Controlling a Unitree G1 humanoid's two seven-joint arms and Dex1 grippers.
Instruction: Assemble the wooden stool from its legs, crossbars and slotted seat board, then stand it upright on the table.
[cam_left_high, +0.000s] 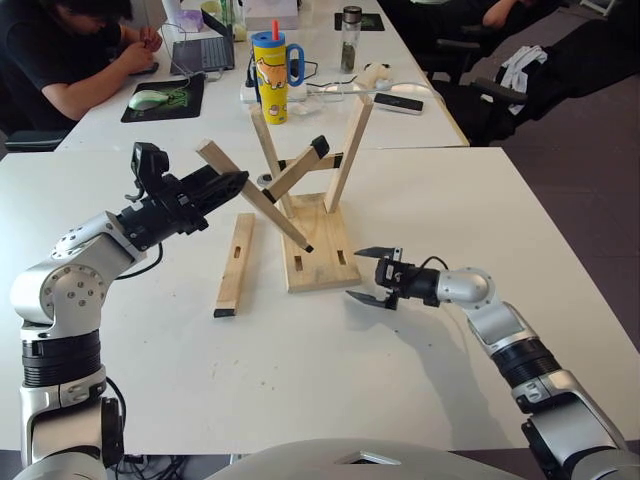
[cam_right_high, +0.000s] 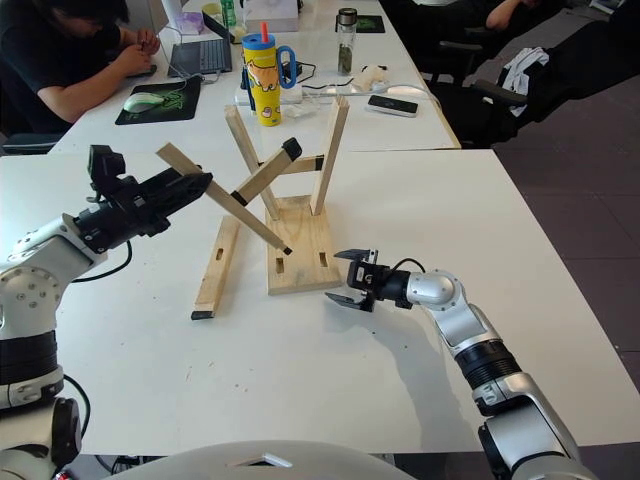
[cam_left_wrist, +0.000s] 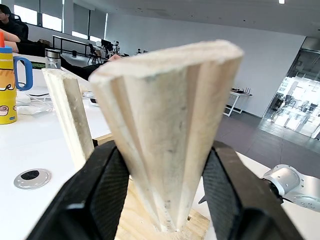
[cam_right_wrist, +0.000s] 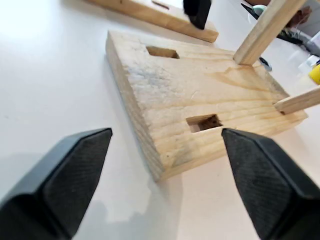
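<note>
Your left end effector (cam_left_high: 236, 186) clamps a pale wooden leg (cam_left_high: 270, 213), tilted, left of centre frame. Your right end effector (cam_left_high: 356, 273) gapes open just beside the flat slotted wooden seat board (cam_left_high: 320, 270), mid-frame on the white counter (cam_left_high: 300, 380).

**Inspector A:** Any legible text, numbers or signs?

**Inspector B:** None can be read. The yellow cup (cam_left_high: 270, 85) carries a printed cartoon figure, and any lettering on it is too small to make out. The black mouse mat (cam_left_high: 188, 92) bears a green pattern, which I cannot tell to be writing.

**Inspector A:** And the wooden parts?

**Inspector B:** The seat board (cam_right_wrist: 200, 90) and the leg (cam_left_wrist: 165, 140) show plain grain, with no stamp or label on the faces seen.
</note>
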